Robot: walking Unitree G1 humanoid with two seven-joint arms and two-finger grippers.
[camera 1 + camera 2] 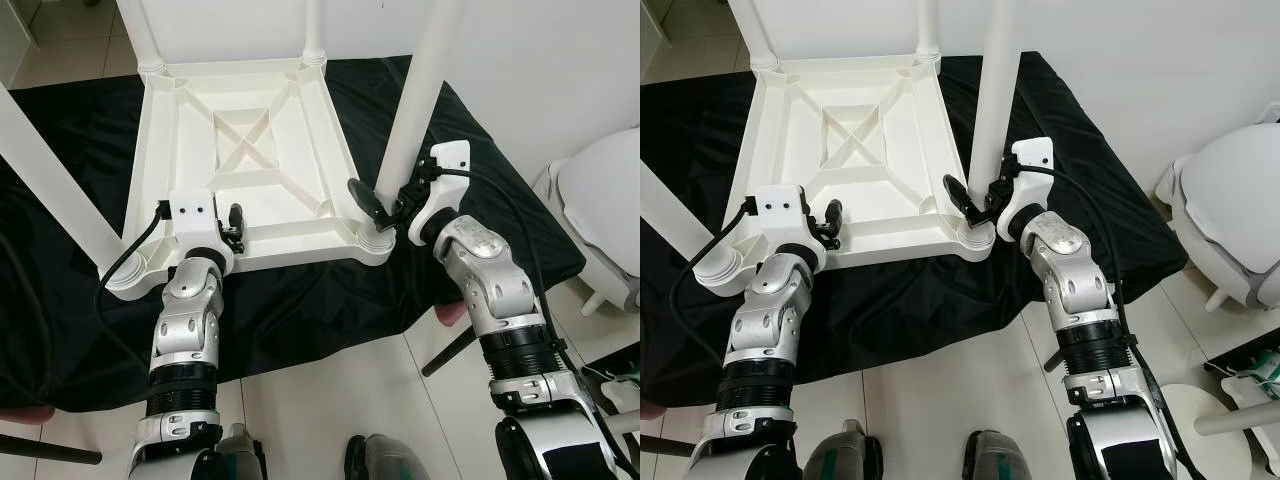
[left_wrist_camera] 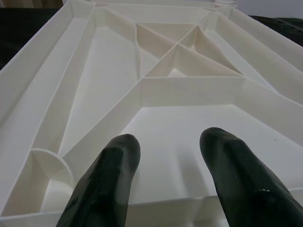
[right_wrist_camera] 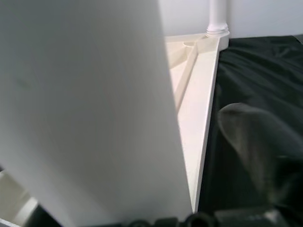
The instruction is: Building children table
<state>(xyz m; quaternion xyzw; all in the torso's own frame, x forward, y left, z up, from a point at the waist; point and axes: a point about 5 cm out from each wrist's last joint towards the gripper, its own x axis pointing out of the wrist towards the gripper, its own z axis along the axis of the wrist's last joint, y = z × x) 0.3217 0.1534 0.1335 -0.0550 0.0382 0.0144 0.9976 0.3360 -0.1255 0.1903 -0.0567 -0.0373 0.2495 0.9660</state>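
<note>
Right hand (image 1: 381,203) open at corner leg (image 1: 418,95); left hand (image 1: 232,226) open over tabletop (image 1: 245,150) edge

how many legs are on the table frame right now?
4. On the upturned table frame: far-left leg, far-right leg, near-right leg beside the open right gripper, near-left leg. The left gripper is open over the frame's near edge.

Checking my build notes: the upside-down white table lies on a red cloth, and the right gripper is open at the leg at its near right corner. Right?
Not quite: the cloth is black, as the left eye view shows. The rest holds: the upside-down white table lies on it, and the right gripper is open at the leg at its near right corner.
</note>
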